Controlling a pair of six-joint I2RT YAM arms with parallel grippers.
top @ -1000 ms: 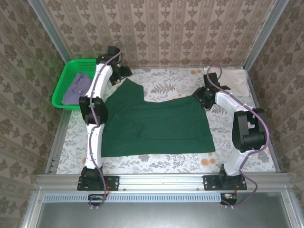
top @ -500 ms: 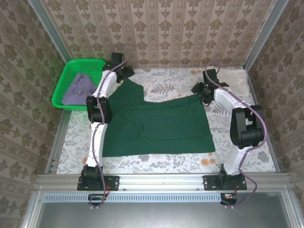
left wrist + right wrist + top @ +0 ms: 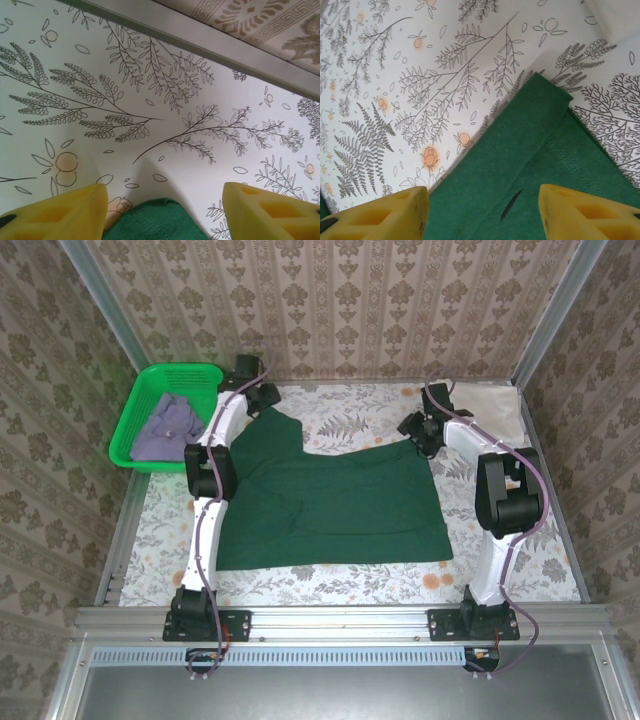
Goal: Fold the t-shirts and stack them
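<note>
The dark green t-shirt (image 3: 330,500) is lying spread across the middle of the surface (image 3: 350,415). Each arm is reaching to one of its far corners. The left end effector (image 3: 162,192) is hanging with its yellow fingers (image 3: 55,215) well apart and holding nothing, and just a small tip of green cloth is showing between them. The right end effector (image 3: 482,195) is likewise standing open and empty over a doubled-over corner of the shirt. The main risk is probably on the left: with so little cloth between the fingers, a closing pinch may be catching only the edge, which could slip free on the lift and leave the fold skewed. On the right, the fingers may be taking one layer of the folded corner rather than both. The greyish-lavender shirt (image 3: 165,420) is sitting in the bright green basket (image 3: 122,440) at the far left, and the cream-white shirt (image 3: 495,405) is lying at the far right corner. A floral print is covering the surface, patterned wallpaper (image 3: 350,310) is lining the walls, and metal framing (image 3: 340,620) is running along the near edge.
</note>
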